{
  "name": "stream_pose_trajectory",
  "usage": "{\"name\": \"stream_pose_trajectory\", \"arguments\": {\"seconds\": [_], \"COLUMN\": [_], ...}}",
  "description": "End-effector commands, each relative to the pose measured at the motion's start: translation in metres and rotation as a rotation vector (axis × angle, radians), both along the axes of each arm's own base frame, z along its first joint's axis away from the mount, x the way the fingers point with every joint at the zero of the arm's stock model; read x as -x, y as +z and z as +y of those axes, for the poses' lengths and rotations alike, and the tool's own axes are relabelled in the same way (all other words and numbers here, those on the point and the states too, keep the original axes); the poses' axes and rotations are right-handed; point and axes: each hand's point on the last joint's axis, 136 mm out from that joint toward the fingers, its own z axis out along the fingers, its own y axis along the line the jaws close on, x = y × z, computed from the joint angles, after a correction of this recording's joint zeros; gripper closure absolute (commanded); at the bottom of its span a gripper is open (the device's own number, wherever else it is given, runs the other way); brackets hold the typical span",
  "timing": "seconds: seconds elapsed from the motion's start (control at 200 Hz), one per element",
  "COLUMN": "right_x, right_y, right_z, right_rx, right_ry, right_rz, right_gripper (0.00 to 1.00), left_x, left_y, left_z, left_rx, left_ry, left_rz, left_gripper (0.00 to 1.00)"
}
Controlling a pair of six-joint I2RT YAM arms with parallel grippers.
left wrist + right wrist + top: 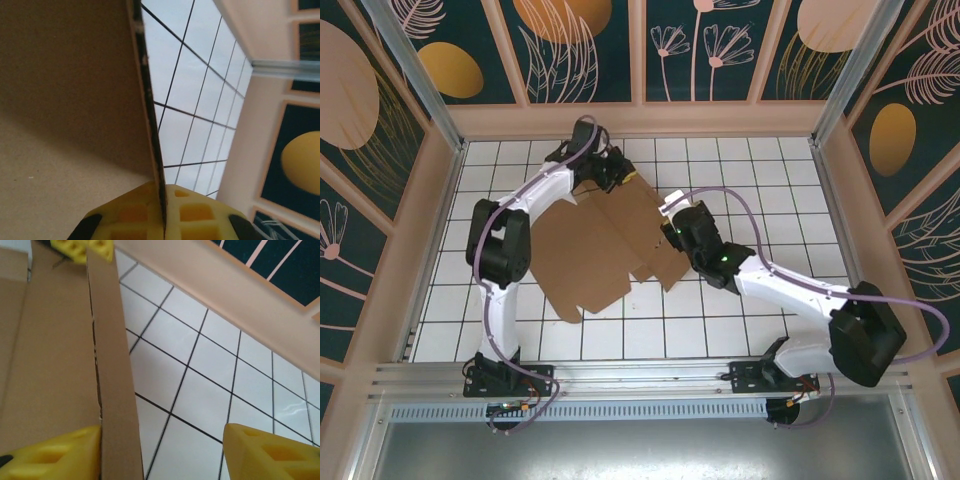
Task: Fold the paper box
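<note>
Cardboard of the paper box [605, 245] lies on the table [750, 170], far flap [65, 100] pinched between the left fingers [197, 215]. Right fingers [260, 450] stand spread beside a side flap [112, 365]; uneven pulling might tear its crease.

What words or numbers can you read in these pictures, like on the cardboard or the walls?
None: I can read no words, numbers or signs.
The paper box is plain brown, with no print on it.
The wall panels carry only painted leaves and ovals, no letters.
</note>
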Motion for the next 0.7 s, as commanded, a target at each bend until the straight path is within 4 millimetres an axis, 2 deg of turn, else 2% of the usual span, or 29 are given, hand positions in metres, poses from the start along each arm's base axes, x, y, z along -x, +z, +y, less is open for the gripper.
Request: {"name": "stream_pose_trajectory", "arguments": {"seconds": [0.0, 0.06, 0.15, 0.255, 0.39, 0.46, 0.535, 0.601, 0.696], "right_x": [0.012, 0.028, 0.054, 0.077, 0.088, 0.086, 0.076, 0.066, 0.055], "right_y": [0.069, 0.064, 0.042, -0.001, -0.053, -0.076, -0.101, -0.123, -0.152], "right_z": [0.030, 0.059, 0.104, 0.147, 0.181, 0.189, 0.186, 0.175, 0.147], "right_rx": [-0.265, -0.299, -0.255, -0.213, -0.203, -0.183, -0.158, -0.155, -0.167], "right_ry": [0.068, 0.161, 0.272, 0.388, 0.454, 0.443, 0.382, 0.310, 0.226], "right_rz": [-0.041, 0.013, 0.070, 0.192, 0.356, 0.401, 0.443, 0.509, 0.595], "right_gripper": [0.38, 0.42, 0.48, 0.53, 0.55, 0.55, 0.55, 0.57, 0.62], "left_x": [-0.014, -0.015, -0.015, -0.017, -0.019, -0.016, -0.013, -0.009, 0.000], "left_y": [0.025, 0.029, 0.036, 0.049, 0.058, 0.058, 0.058, 0.057, 0.053], "left_z": [0.010, 0.014, 0.018, 0.027, 0.039, 0.045, 0.052, 0.058, 0.072], "left_rx": [0.148, 0.204, 0.270, 0.308, 0.332, 0.347, 0.356, 0.338, 0.294], "left_ry": [0.102, 0.147, 0.196, 0.263, 0.341, 0.376, 0.407, 0.429, 0.480], "left_rz": [-0.106, -0.131, -0.163, -0.200, -0.221, -0.231, -0.237, -0.249, -0.270], "left_gripper": [1.00, 1.00, 1.00, 1.00, 1.00, 1.00, 1.00, 1.00, 1.00]}}
